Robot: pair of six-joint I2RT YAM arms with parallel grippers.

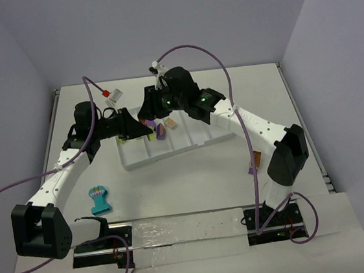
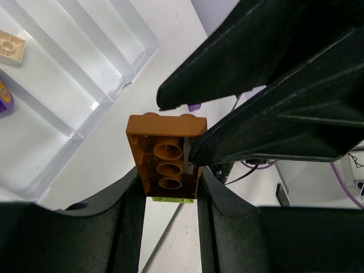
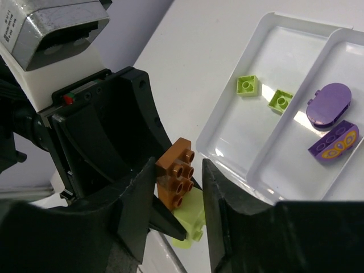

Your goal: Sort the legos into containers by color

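An orange-brown lego (image 2: 168, 162) joined to a lime green lego (image 2: 173, 198) hangs between the fingers of my left gripper (image 2: 169, 177), which is shut on the pair. My right gripper (image 3: 179, 170) straddles the same orange-brown lego (image 3: 176, 170). One of its fingers (image 3: 136, 199) touches the brick and a small gap shows at the other. Both grippers meet above the left part of the white tray (image 1: 170, 152). The tray's end container holds two lime legos (image 3: 246, 85), the one beside it two purple ones (image 3: 328, 103), and another holds a tan lego (image 2: 11, 46). A teal comb piece (image 1: 99, 199) lies on the table.
A small orange-brown piece (image 1: 258, 159) lies by the right arm's elbow. Purple cables (image 1: 189, 48) arch over the tray, and the left gripper's wrist camera, with a red plug, shows near the back left. Walls close in the table on three sides.
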